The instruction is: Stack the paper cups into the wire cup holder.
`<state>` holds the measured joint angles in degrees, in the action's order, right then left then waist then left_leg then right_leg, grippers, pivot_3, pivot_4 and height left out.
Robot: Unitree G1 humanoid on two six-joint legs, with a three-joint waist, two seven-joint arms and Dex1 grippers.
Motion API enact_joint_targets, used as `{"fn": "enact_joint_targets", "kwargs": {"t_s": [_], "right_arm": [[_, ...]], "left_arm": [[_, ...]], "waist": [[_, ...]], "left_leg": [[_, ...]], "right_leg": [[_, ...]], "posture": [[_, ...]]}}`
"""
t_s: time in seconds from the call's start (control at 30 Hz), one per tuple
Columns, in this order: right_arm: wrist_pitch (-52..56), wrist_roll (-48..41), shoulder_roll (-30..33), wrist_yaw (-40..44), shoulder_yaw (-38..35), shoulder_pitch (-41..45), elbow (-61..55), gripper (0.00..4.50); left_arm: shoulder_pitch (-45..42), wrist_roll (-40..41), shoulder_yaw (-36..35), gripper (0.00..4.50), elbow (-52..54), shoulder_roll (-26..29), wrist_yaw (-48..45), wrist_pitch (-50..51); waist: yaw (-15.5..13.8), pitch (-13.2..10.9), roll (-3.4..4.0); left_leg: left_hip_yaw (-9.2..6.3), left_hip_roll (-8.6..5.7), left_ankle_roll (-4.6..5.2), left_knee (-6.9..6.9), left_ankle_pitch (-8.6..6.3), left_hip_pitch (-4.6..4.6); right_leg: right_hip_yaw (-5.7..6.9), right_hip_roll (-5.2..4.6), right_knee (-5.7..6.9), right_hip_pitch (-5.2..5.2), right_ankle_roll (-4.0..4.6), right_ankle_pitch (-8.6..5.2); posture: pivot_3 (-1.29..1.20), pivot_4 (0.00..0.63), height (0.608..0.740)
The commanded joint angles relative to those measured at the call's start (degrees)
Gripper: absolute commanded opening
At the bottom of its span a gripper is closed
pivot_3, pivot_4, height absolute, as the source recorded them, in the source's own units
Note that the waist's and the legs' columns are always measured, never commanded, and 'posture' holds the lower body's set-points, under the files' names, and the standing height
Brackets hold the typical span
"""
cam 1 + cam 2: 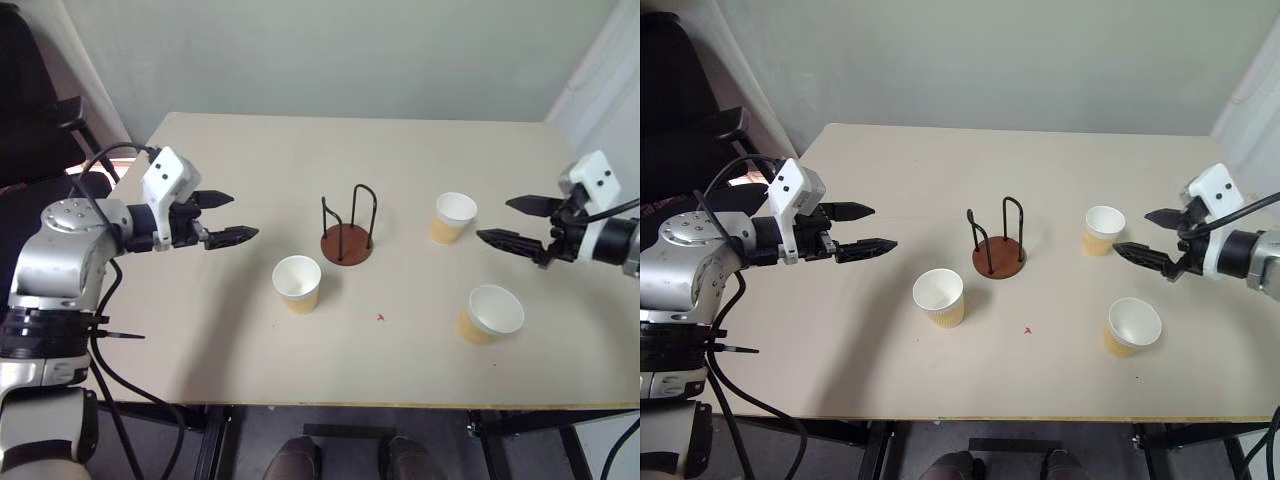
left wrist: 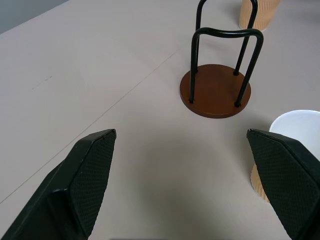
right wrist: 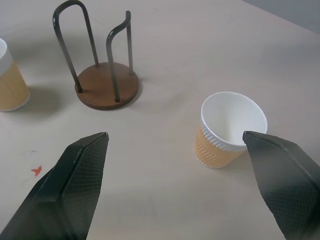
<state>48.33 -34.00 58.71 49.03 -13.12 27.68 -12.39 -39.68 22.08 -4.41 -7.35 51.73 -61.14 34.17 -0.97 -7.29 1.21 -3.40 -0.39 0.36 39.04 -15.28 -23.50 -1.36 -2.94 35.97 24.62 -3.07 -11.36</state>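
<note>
Your right gripper (image 1: 512, 222), fingers spread wide and empty, is hovering just beside the upright tan-yellow paper cup (image 1: 454, 217), nearer than your left gripper (image 1: 222, 217), also spread wide.

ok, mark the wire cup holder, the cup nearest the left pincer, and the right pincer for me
wire cup holder (image 1: 345, 246): left eye view, on the brown disc base.
paper cup nearest the left pincer (image 1: 297, 277): left eye view, on its white inside.
right pincer (image 1: 506, 222): left eye view, midway between the fingertips.
</note>
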Motion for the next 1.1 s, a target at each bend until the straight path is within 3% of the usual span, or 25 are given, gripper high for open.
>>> {"fn": "enact_joint_targets", "kwargs": {"t_s": [0.03,0.23,0.43,0.6,1.1], "right_arm": [[-0.76,0.68,0.96,-0.76,-1.59,1.68,-0.87,4.46],[0.58,-0.11,1.04,-2.17,-3.73,1.76,-1.45,4.46],[8.95,-9.38,2.60,-0.81,-9.63,2.58,-7.22,4.46],[12.44,-12.29,3.50,-3.06,-13.30,1.53,-10.44,4.46],[17.48,-19.77,5.46,-4.69,-18.40,-1.64,-16.71,4.46]], "left_arm": [[-3.22,-1.77,-0.25,4.50,-2.80,-1.71,2.31,-3.13],[-7.18,-2.86,1.74,4.50,-5.56,-5.46,2.43,-3.87],[-7.38,1.06,5.64,4.50,-2.24,-6.34,-5.51,2.40],[-9.15,0.10,7.67,4.50,-4.31,-9.91,-4.54,3.63],[-14.66,-4.68,11.75,4.50,-14.05,-20.42,-3.37,-2.77]], "waist": [[-0.01,0.00,0.00],[-0.28,0.00,-0.01],[-0.31,0.00,0.00],[-0.58,0.00,-0.01],[-0.58,-0.01,-0.02]], "left_leg": [[0.00,0.00,0.00,0.00,0.00,0.00],[0.01,0.00,-0.02,0.05,0.02,0.02],[0.06,0.02,-0.06,-0.07,0.03,-0.04],[0.05,0.01,-0.07,0.05,0.03,-0.18],[0.17,0.01,-0.06,0.09,0.09,-0.15]], "right_leg": [[0.00,0.00,0.00,0.00,0.00,0.00],[-0.01,-0.02,0.03,-0.03,0.01,0.07],[0.00,0.02,-0.03,0.07,0.00,0.04],[-0.01,0.01,-0.07,0.12,-0.03,0.05],[-0.10,0.02,-0.04,0.12,-0.18,0.12]], "posture": [[0.00,0.150,0.740],[0.00,0.150,0.740],[0.00,0.150,0.740],[0.00,0.150,0.740],[0.00,0.150,0.740]]}}
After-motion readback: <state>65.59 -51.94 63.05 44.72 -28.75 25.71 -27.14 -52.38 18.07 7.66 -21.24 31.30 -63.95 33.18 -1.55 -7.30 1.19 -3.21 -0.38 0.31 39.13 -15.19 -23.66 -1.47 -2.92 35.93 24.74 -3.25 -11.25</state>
